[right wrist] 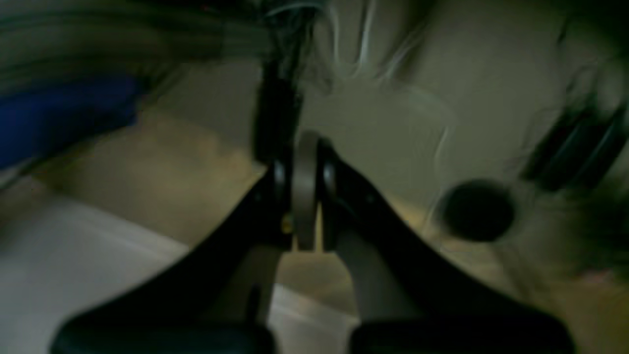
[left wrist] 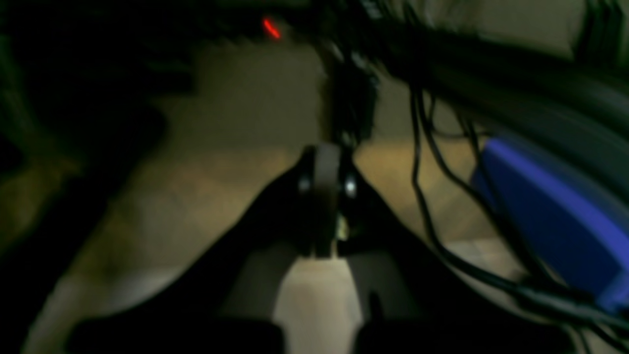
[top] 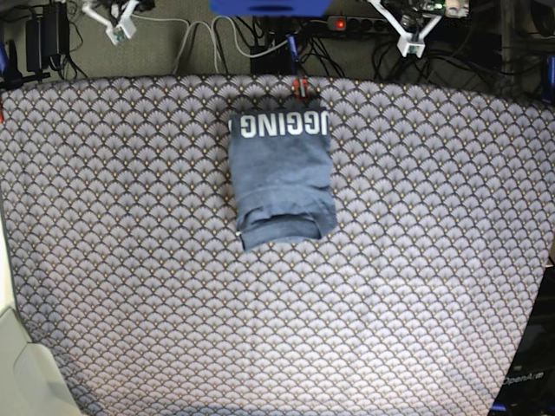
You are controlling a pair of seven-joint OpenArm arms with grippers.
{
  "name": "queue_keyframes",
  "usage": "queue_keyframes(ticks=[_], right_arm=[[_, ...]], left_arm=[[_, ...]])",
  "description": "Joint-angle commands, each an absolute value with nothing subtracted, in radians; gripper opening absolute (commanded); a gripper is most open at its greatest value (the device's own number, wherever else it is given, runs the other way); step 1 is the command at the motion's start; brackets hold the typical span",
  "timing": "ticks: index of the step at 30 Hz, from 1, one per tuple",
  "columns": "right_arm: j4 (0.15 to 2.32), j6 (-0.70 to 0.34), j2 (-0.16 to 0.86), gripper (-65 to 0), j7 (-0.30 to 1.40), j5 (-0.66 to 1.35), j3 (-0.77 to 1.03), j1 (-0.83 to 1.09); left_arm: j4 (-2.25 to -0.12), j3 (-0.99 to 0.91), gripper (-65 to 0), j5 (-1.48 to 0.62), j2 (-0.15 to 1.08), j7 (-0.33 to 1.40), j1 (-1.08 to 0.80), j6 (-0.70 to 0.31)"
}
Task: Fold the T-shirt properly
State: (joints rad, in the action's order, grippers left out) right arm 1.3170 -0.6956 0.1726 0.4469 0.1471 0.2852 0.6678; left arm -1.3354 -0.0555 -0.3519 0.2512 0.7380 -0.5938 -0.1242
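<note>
A folded slate-blue T-shirt lies lengthwise near-to-far on the fan-patterned cloth, well apart from both empty, pressed-together grippers: left gripper, right gripper.

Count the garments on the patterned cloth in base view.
1. A folded T-shirt lies near the far middle of the fan-patterned cloth, white lettering along its far edge. Nothing else sits on the cloth; anything beyond the frame edges can't be ruled out.
</note>
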Motion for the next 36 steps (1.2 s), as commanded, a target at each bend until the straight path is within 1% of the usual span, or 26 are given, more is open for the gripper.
queue_keyframes(ticks=[1,4,6,7,8,10,12,13,15,17,18,20,22,26,31,36], right_arm=[[1.198,-0.698,0.197,-65.0,0.406,0.136,0.289,0.621],[0.711,-0.698,0.225,-65.0,0.188,0.019,0.289,0.432],[0.418,-0.698,0.239,-65.0,0.012,-0.074,0.289,0.317],[0.305,-0.696,0.246,-65.0,-0.081,-0.130,0.289,0.275],[0.217,-0.625,0.246,-65.0,-0.163,-0.182,0.289,0.243],[0.136,-0.475,0.232,-65.0,-0.265,-0.285,0.291,0.206],[0.131,-0.318,0.191,-65.0,-0.282,-0.378,0.291,0.188],[0.131,-0.243,0.174,-65.0,-0.282,-0.423,0.291,0.182],[0.133,-0.133,0.147,-65.0,-0.282,-0.483,0.291,0.156],[0.133,-0.051,0.125,-65.0,-0.282,-0.526,0.291,0.143],[0.133,-0.016,0.114,-65.0,-0.282,-0.542,0.291,0.143],[0.133,0.013,0.093,-65.0,-0.282,-0.561,0.291,0.139],[0.133,0.013,0.074,-65.0,-0.283,-0.562,0.291,0.139],[0.131,0.019,0.053,-65.0,-0.286,-0.556,0.302,0.110],[0.131,0.019,0.035,-65.0,-0.285,-0.496,0.308,0.111],[0.131,0.019,0.033,-65.0,-0.283,-0.495,0.308,0.113]], left_arm=[[-1.299,-0.048,-64.1,-0.352,0.251,0.690,-0.596,-0.124],[-1.095,0.005,-64.6,-0.318,0.243,0.458,-0.581,-0.122],[-0.906,0.079,-64.6,-0.252,0.234,0.275,-0.530,-0.117],[-0.788,0.110,-64.6,-0.231,0.217,0.206,-0.492,-0.117],[-0.654,0.125,-64.6,-0.216,0.194,0.143,-0.443,-0.116],[-0.390,0.125,-64.6,-0.213,0.159,0.068,-0.337,-0.116],[-0.159,0.125,-64.6,-0.213,0.124,-0.002,-0.240,-0.116],[-0.093,0.125,-64.6,-0.213,0.111,-0.047,-0.208,-0.116],[-0.064,0.125,-64.6,-0.213,0.094,-0.102,-0.197,-0.114],[-0.077,0.124,-64.6,-0.214,0.081,-0.096,-0.194,-0.108],[-0.087,0.110,-64.6,-0.214,0.074,-0.085,-0.183,-0.076],[-0.090,0.081,-64.6,-0.214,0.068,-0.087,-0.168,0.024],[-0.090,0.065,-64.6,-0.209,0.053,-0.087,-0.154,0.102],[-0.090,0.067,-64.6,-0.205,0.050,-0.087,-0.127,0.104],[-0.090,0.067,-64.6,-0.203,0.079,-0.088,-0.127,0.104],[-0.090,0.067,-64.6,-0.203,0.088,-0.094,-0.127,0.104]])
